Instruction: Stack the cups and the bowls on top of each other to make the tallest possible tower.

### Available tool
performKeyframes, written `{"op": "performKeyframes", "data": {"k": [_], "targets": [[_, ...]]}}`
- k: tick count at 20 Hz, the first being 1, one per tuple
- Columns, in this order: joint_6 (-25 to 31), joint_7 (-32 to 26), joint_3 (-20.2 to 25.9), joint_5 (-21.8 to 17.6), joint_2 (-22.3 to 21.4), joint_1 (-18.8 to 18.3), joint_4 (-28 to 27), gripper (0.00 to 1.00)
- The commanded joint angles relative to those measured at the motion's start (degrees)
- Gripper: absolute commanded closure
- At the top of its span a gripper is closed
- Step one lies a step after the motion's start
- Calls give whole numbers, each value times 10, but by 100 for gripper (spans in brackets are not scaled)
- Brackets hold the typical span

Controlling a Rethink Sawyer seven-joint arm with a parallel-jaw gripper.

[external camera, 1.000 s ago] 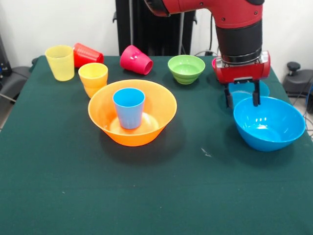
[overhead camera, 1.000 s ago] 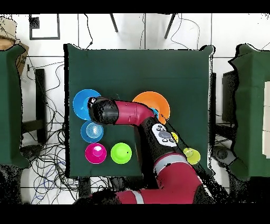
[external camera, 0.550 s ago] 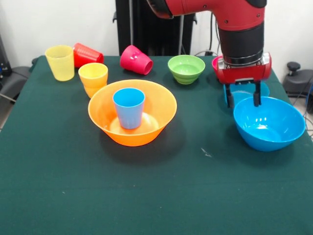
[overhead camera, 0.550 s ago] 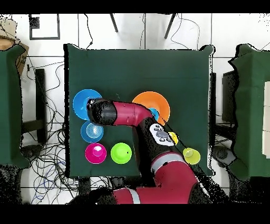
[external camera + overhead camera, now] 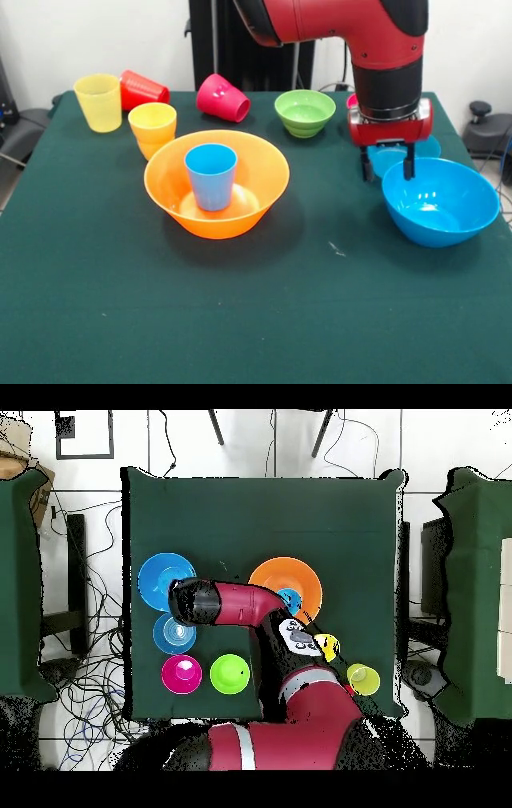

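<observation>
A light blue cup (image 5: 211, 174) stands upright in the large orange bowl (image 5: 264, 172) at mid-table. My gripper (image 5: 387, 170) is open, its fingers hanging by the far left rim of the large blue bowl (image 5: 440, 200), just in front of the small blue bowl (image 5: 428, 147). Nothing is held. The orange cup (image 5: 153, 128) and yellow cup (image 5: 98, 102) stand upright at the back left. Near them the red cup (image 5: 142, 88) and pink cup (image 5: 223, 98) lie on their sides. The green bowl (image 5: 305, 112) sits at the back, and a sliver of the magenta bowl (image 5: 350, 101) shows behind the arm.
In the overhead view the arm (image 5: 240, 602) crosses between the large blue bowl (image 5: 160, 576) and small blue bowl (image 5: 172, 636) and hides the gripper. The magenta bowl (image 5: 181, 673) and green bowl (image 5: 229, 673) sit toward the table edge (image 5: 130, 584). More green tables stand at both sides.
The gripper has shifted slightly left and toward the small blue bowl, staying open. No cup or bowl has moved.
</observation>
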Motion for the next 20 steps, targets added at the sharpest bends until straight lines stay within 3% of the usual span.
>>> {"op": "performKeyframes", "data": {"k": [1,20], "targets": [[-10,71,-20,-3,25,20,-41,0],[-11,64,-42,-4,59,36,-62,0]]}}
